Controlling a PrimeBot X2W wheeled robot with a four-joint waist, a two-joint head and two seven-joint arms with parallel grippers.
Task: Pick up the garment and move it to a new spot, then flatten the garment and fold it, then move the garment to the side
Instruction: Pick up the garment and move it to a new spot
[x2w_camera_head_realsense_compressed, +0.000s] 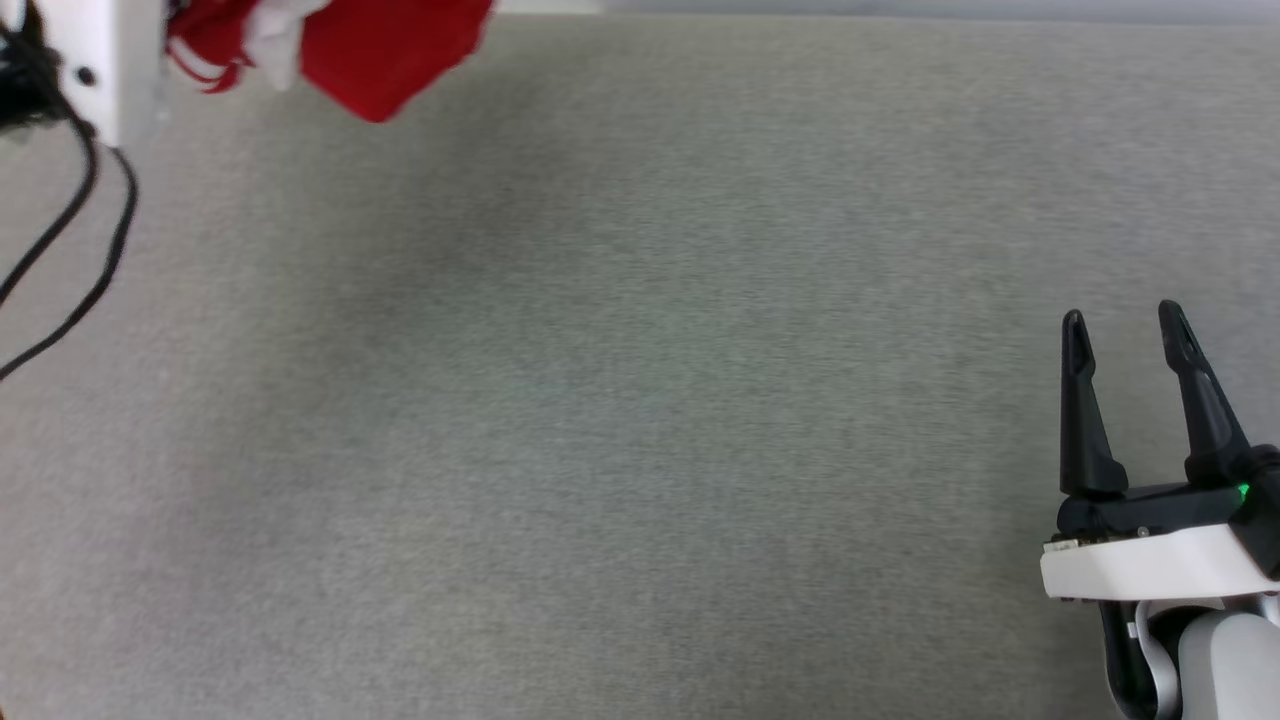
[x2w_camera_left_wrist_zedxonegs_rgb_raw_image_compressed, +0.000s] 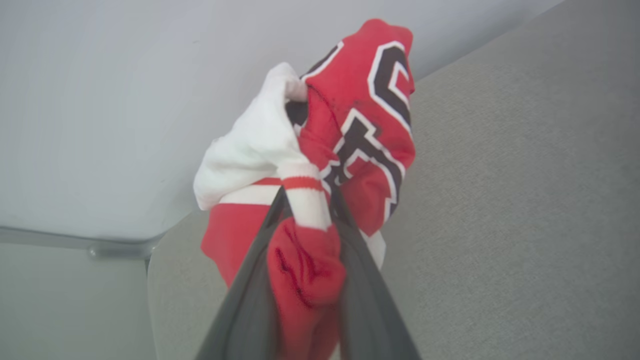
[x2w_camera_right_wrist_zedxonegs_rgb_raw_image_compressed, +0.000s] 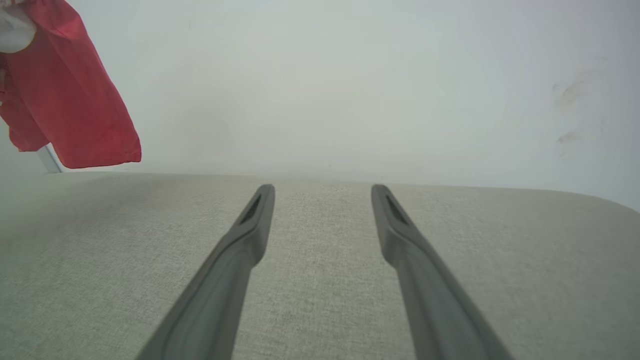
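We find the grey fabric surface (x2w_camera_head_realsense_compressed: 640, 400) flat and open across its whole middle, room enough for a gripper to sweep. At the far left corner the bunched garment (x2w_camera_head_realsense_compressed: 380, 60) hangs in the way, with black cables (x2w_camera_head_realsense_compressed: 132, 215) looping beside it. The pale wall (x2w_camera_right_wrist_zedxonegs_rgb_raw_image_compressed: 350, 75) closes off the far edge.

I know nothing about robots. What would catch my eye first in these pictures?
The bright red and white garment with bold black lettering stands out at once, bunched up and pinched by the left gripper at the far left of the grey fabric surface. Next comes the right gripper at the lower right of the head view, its two long dark fingers spread apart with nothing between them.
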